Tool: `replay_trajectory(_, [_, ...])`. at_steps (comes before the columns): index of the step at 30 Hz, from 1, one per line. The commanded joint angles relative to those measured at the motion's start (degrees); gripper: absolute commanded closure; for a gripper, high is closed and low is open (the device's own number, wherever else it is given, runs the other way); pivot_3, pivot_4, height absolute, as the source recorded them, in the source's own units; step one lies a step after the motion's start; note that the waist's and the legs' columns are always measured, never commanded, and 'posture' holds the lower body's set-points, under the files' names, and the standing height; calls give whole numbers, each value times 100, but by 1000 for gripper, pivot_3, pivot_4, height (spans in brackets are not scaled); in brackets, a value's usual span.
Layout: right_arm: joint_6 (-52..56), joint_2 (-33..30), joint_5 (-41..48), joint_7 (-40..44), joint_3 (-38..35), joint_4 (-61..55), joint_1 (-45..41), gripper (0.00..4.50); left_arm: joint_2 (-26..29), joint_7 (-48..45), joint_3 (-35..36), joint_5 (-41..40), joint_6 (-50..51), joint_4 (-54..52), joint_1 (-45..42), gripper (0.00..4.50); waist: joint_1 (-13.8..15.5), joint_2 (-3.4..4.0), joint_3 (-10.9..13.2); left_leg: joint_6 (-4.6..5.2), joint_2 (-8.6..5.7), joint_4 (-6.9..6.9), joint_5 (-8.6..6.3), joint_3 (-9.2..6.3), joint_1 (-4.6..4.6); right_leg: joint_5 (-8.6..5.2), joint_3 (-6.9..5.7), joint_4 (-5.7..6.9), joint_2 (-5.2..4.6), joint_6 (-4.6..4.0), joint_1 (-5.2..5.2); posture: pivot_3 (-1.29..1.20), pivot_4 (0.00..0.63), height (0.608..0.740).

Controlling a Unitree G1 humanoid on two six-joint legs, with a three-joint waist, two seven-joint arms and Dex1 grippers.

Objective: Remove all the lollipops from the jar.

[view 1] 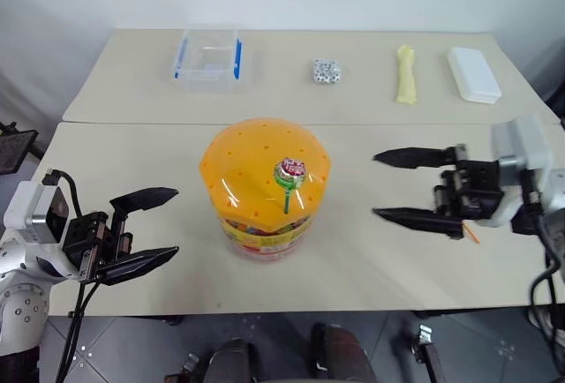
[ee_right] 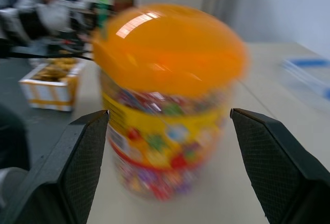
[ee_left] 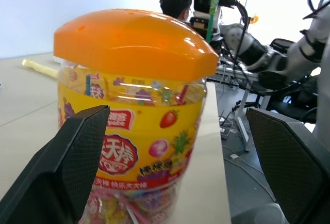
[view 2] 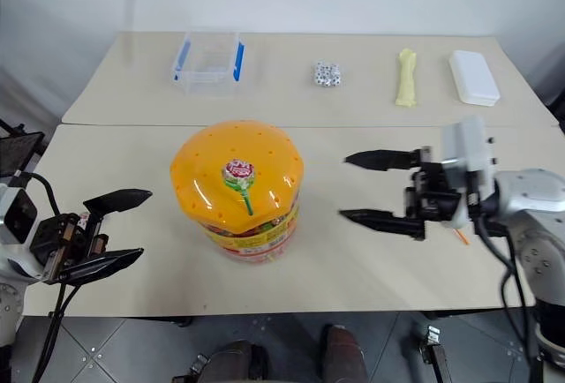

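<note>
Jar: a clear plastic tub (view 1: 265, 191) with a domed orange lid and a yellow label band, upright near the front middle of the pale table (view 1: 371, 268)
Lollipop: one with a pink-red and green swirl head (view 1: 290, 170) on a green stick, standing up out of the lid's top
Left gripper: (view 1: 152, 227) on the jar's left, apart from it, black fingers spread wide and aimed at the jar, holding nothing
Right gripper: (view 1: 395, 187) on the jar's right, apart from it, fingers spread wide toward the jar, empty
Orange stick: (view 1: 470, 233) a short piece showing just below the right gripper's body
Far table, left to right: clear box with blue clips (view 1: 207, 59), black-and-white dotted cube cluster (view 1: 326, 71), pale yellow object (view 1: 405, 75), white case (view 1: 473, 73)
</note>
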Motion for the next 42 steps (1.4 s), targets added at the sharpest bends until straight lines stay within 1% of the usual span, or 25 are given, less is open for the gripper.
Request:
replay_trajectory(1, [-13,278,0,106,387,-82,-587,582,117,-192,-87,114,-66,56,-110,0,12,0,0,0,0,0,0,6,-1,0,0,-2,1,0,-1,0,150,740])
replay_trajectory(5, [15,563,-184,333,914,8,-1190,582,119,-236,-177,139,-45,140,-270,0,23,0,0,0,1,0,0,7,0,0,-3,0,2,0,-2,0,150,740])
replay_trajectory(12, [150,977,-166,436,1308,8,-1786,582,28,-191,-287,72,31,198,-570,0,11,0,0,0,1,0,0,7,-1,0,-8,4,2,0,-4,0,150,740])
replay_trajectory(15, [259,1105,-140,460,1397,8,-1989,582,-112,11,-352,-44,75,161,-869,0,21,-1,0,0,1,2,0,6,-1,0,-9,6,2,0,-4,0,150,740])
replay_trajectory(18, [320,1201,-182,473,1468,11,-2143,582,-370,268,-325,-285,113,-76,-1025,0,10,-1,-1,0,1,2,0,5,-2,0,-9,7,2,1,-4,0,150,740])
replay_trajectory(21, [315,1252,-227,469,1441,85,-2183,1190,-491,523,-309,-459,260,-238,-1034,0,-15,-2,-1,0,1,1,0,2,-2,1,-11,9,1,1,-4,0,150,740])
replay_trajectory(26, [270,1288,-428,490,1497,132,-2229,2824,-606,698,-340,-556,320,-457,-944,0,-67,-2,-1,0,1,2,0,1,-2,1,-12,10,1,1,-3,0,150,740])
replay_trajectory(27, [255,1319,-471,488,1514,146,-2246,3226,-633,741,-349,-591,338,-498,-937,0,-70,-2,-1,0,1,1,0,1,-2,1,-12,10,1,1,-3,0,150,740])
replay_trajectory(29, [270,1401,-502,457,1531,178,-2278,3816,-674,831,-366,-662,389,-570,-943,0,-72,-2,-1,0,2,1,0,0,-1,1,-12,10,2,1,-4,0,150,740])
replay_trajectory(30, [278,1454,-522,449,1545,200,-2298,4216,-680,862,-385,-682,419,-615,-931,0,-72,-2,-1,0,2,1,0,0,-1,1,-12,10,2,1,-4,0,150,740])
replay_trajectory(31, [285,1492,-541,449,1552,215,-2311,4454,-678,879,-399,-692,436,-645,-920,0,-72,-2,-1,0,2,1,0,0,-1,1,-12,11,2,1,-4,0,150,740])
replay_trajectory(37, [354,1640,-459,430,1444,309,-2291,4454,-713,997,-382,-771,464,-710,-844,0,-73,-2,-1,0,2,1,0,0,-1,1,-12,11,2,1,-4,0,150,740])
replay_trajectory(42, [705,1802,83,44,964,568,-2383,4454,-688,965,-406,-765,487,-802,-708,0,-70,-2,-1,0,2,2,0,0,-1,1,-12,11,2,1,-3,0,150,740])
